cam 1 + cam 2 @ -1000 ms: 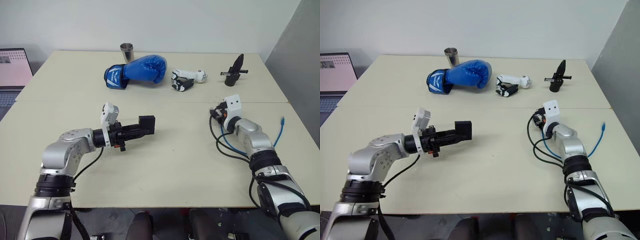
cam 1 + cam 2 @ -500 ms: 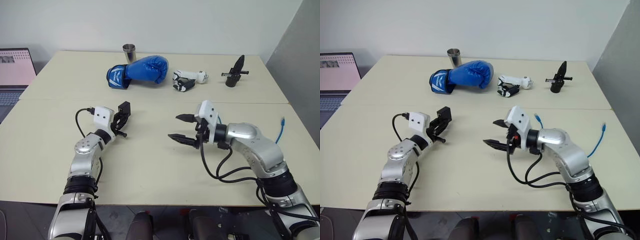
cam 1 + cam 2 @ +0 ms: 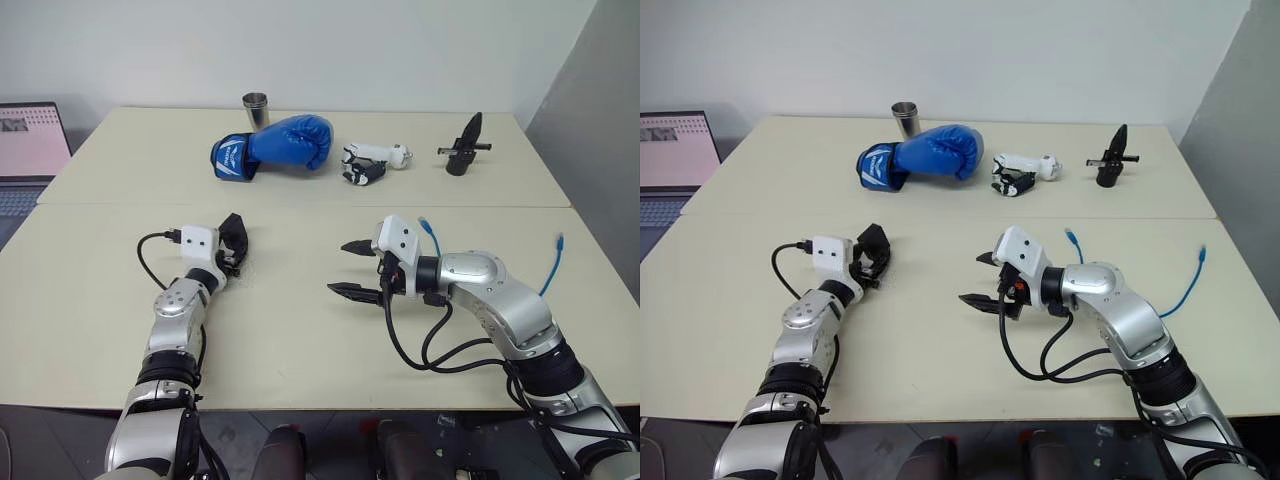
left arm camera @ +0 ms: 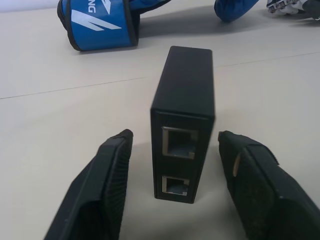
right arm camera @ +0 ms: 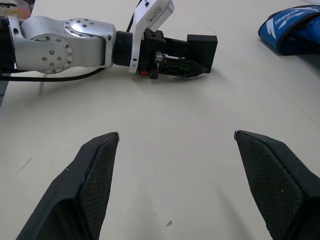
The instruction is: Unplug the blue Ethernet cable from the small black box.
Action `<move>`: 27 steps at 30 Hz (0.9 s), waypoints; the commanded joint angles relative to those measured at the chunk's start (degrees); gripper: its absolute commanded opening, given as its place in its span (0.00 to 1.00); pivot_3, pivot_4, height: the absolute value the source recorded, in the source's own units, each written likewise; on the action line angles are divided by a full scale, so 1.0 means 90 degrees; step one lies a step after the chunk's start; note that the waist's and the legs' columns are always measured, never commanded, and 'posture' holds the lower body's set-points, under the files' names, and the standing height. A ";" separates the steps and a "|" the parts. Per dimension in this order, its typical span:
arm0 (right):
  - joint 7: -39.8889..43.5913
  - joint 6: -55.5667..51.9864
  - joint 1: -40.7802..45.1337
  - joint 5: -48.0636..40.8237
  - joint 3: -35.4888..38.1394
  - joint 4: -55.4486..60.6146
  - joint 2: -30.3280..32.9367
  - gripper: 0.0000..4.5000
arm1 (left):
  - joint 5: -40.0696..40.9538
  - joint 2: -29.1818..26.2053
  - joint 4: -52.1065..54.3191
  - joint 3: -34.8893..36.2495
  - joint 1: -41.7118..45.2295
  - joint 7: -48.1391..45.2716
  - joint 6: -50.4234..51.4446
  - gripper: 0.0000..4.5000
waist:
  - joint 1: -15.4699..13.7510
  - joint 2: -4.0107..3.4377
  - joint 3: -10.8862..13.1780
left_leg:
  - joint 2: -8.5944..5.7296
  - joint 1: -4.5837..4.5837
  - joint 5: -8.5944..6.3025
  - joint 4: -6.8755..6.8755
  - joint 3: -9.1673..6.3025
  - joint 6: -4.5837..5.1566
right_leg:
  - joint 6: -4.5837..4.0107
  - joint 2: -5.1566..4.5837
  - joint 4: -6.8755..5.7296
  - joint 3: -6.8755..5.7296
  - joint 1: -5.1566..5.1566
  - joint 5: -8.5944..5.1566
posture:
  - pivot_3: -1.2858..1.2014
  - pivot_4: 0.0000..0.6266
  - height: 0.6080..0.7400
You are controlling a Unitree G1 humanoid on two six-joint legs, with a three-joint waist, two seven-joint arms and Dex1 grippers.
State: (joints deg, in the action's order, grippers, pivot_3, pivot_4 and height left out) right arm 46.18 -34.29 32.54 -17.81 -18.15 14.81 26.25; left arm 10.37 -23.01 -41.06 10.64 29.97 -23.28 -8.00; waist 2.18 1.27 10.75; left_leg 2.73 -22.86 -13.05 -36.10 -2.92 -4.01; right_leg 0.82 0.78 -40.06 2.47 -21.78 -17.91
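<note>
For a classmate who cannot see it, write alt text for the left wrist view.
A small black box stands on the cream table between the left gripper's two open black fingers, its two empty ports facing the camera. A blue boxing glove lies beyond.

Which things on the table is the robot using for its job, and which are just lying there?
For the job:
- small black box, standing between the open left gripper fingers
- blue Ethernet cable, already out of the box
- right gripper, open

Just lying about:
- blue boxing glove
- metal cup
- white and black tool
- black clip-like tool
- laptop
</note>
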 commanded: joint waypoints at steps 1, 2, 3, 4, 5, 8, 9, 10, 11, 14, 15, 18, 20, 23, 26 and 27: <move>-0.0005 0.0089 0.0009 0.0039 0.0116 0.0188 -0.0004 0.87 | 0.0039 -0.0025 0.0328 0.0064 -0.0433 -0.0056 0.0168 0.85 | 0.0018 0.0000 0.0000 | 0.0000 0.0000 0.0000 0.0000 0.0001 0.0000 | 0.0000 0.0000 0.0001 0.0001 0.0000 0.0000 | 0.52 0.24 1.00; -0.0030 0.0065 -0.0014 0.0047 0.0121 0.0221 -0.0012 0.87 | 0.0058 -0.0037 0.0548 0.0062 -0.0559 -0.0085 0.0225 0.89 | 0.0021 0.0000 0.0000 | 0.0000 -0.0001 0.0000 0.0000 0.0002 0.0000 | 0.0000 0.0000 0.0002 0.0003 0.0000 0.0000 | 0.52 0.24 1.00; -0.0061 0.0023 -0.0052 0.0050 0.0133 0.0271 -0.0010 0.87 | 0.0068 -0.0074 0.0867 0.0071 -0.0745 -0.0094 0.0309 0.94 | 0.0026 0.0000 0.0000 | 0.0001 -0.0001 0.0000 0.0000 0.0002 -0.0001 | 0.0000 -0.0001 0.0003 0.0005 0.0000 0.0000 | 0.52 0.24 1.00; -0.0081 0.0003 -0.0094 0.0060 0.0148 0.0315 -0.0001 0.87 | 0.0102 -0.0114 0.1189 0.0093 -0.0925 -0.0110 0.0445 0.94 | 0.0031 0.0000 0.0000 | 0.0001 -0.0002 0.0000 0.0000 0.0003 -0.0001 | 0.0000 -0.0001 0.0005 0.0006 0.0000 0.0000 | 0.52 0.24 1.00; -0.0104 0.0003 -0.0172 0.0065 0.0181 0.0385 0.0024 0.87 | 0.0169 -0.0204 0.1636 0.0134 -0.1171 -0.0163 0.0664 0.94 | 0.0035 0.0000 0.0000 | 0.0002 -0.0002 0.0000 0.0000 0.0004 -0.0001 | -0.0001 -0.0002 0.0007 0.0008 0.0000 0.0000 | 0.52 0.24 1.00; -0.0054 0.0078 -0.0493 0.0034 0.0306 0.0663 0.0211 0.87 | 0.0442 -0.0525 0.2899 0.0317 -0.1884 -0.0397 0.1268 0.94 | 0.0054 0.0001 0.0000 | 0.0006 -0.0005 -0.0001 0.0003 0.0006 -0.0003 | -0.0001 -0.0005 0.0012 0.0009 -0.0003 0.0000 | 0.52 0.24 1.00; -0.0001 0.0119 -0.0627 0.0000 0.0383 0.0752 0.0302 0.87 | 0.0580 -0.0710 0.3296 0.0394 -0.2149 -0.0600 0.1442 0.94 | 0.0050 0.0001 0.0000 | 0.0006 -0.0006 -0.0002 0.0005 0.0007 -0.0004 | -0.0002 -0.0007 0.0012 0.0009 -0.0003 -0.0001 | 0.52 0.24 1.00; 0.0048 0.0158 -0.0739 -0.0038 0.0468 0.0807 0.0385 0.87 | 0.0683 -0.0920 0.3634 0.0454 -0.2386 -0.0807 0.1590 0.94 | 0.0034 0.0000 0.0000 | 0.0005 -0.0006 -0.0002 0.0006 0.0006 -0.0004 | -0.0003 -0.0008 0.0012 0.0007 -0.0003 -0.0001 | 0.52 0.24 1.00; 0.0087 0.0195 -0.0826 -0.0078 0.0556 0.0838 0.0460 0.87 | 0.0757 -0.1120 0.3894 0.0479 -0.2565 -0.1017 0.1737 0.94 | 0.0038 0.0006 0.0002 | 0.0002 -0.0006 -0.0002 0.0005 0.0005 -0.0004 | -0.0002 -0.0008 0.0012 0.0005 -0.0004 -0.0002 | 0.52 0.24 1.00; 0.0376 0.0185 -0.0962 -0.0374 0.1225 0.0817 0.0924 0.87 | 0.1089 -0.2006 0.4684 0.0572 -0.2949 -0.1808 0.2527 0.94 | 0.0034 0.0011 0.0008 | 0.0006 -0.0008 -0.0002 0.0008 0.0000 -0.0004 | -0.0001 -0.0007 0.0013 0.0002 -0.0003 -0.0003 | 0.52 0.24 1.00; 0.0459 0.0142 -0.0965 -0.0497 0.1429 0.0790 0.1068 0.87 | 0.1182 -0.2235 0.4836 0.0614 -0.2993 -0.1935 0.2784 0.94 | 0.0001 0.0005 0.0013 | 0.0004 -0.0006 -0.0002 0.0008 0.0000 -0.0004 | -0.0001 -0.0007 0.0014 0.0001 -0.0003 -0.0003 | 0.52 0.24 1.00; 0.0769 -0.0105 -0.0972 -0.0948 0.2031 0.0674 0.1515 0.87 | 0.1601 -0.2686 0.5086 0.0857 -0.2988 -0.2465 0.3161 0.94 | -0.0060 0.0007 0.0016 | 0.0001 -0.0006 -0.0001 0.0005 -0.0002 -0.0003 | 0.0031 -0.0009 0.0017 -0.0004 0.0000 -0.0021 | 0.52 0.24 1.00; 0.0929 -0.0286 -0.0975 -0.1222 0.2350 0.0605 0.1758 0.87 | 0.1700 -0.2895 0.5185 0.0925 -0.2933 -0.2676 0.3286 0.94 | -0.0055 0.0007 0.0015 | 0.0000 -0.0002 -0.0001 0.0004 0.0003 -0.0002 | 0.0032 -0.0010 0.0019 0.0000 0.0005 -0.0021 | 0.52 0.24 1.00; 0.1110 -0.0508 -0.0954 -0.1488 0.2615 0.0537 0.2065 0.87 | 0.1818 -0.3089 0.5322 0.0939 -0.2825 -0.2874 0.3530 0.94 | -0.0040 0.0007 0.0016 | 0.0003 -0.0005 -0.0002 0.0007 0.0006 -0.0001 | 0.0030 -0.0008 0.0020 0.0004 0.0000 -0.0022 | 0.52 0.24 1.00; 0.1165 -0.0616 -0.0937 -0.1639 0.2707 0.0547 0.2222 0.87 | 0.1899 -0.3209 0.5330 0.0949 -0.2740 -0.3089 0.3661 0.94 | -0.0032 0.0006 0.0016 | 0.0005 -0.0007 -0.0002 0.0011 0.0006 -0.0001 | 0.0028 -0.0006 0.0019 0.0003 -0.0005 -0.0023 | 0.52 0.24 1.00; 0.1166 -0.0675 -0.0937 -0.1690 0.2724 0.0561 0.2247 0.87 | 0.1908 -0.3260 0.5332 0.0943 -0.2742 -0.3155 0.3716 0.94 | -0.0024 0.0006 0.0016 | 0.0005 -0.0007 -0.0002 0.0013 0.0006 -0.0001 | 0.0028 -0.0005 0.0020 0.0005 -0.0006 -0.0023 | 0.52 0.24 1.00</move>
State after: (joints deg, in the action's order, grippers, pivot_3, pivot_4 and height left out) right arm 56.02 -39.69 23.27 -30.92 4.58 18.73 45.74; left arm 26.68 -50.68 5.10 17.68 4.89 -50.29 24.79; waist 1.97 1.32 10.90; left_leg 2.78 -22.92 -13.07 -35.97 -2.84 -4.02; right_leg 1.08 0.73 -39.88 2.53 -21.85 -18.11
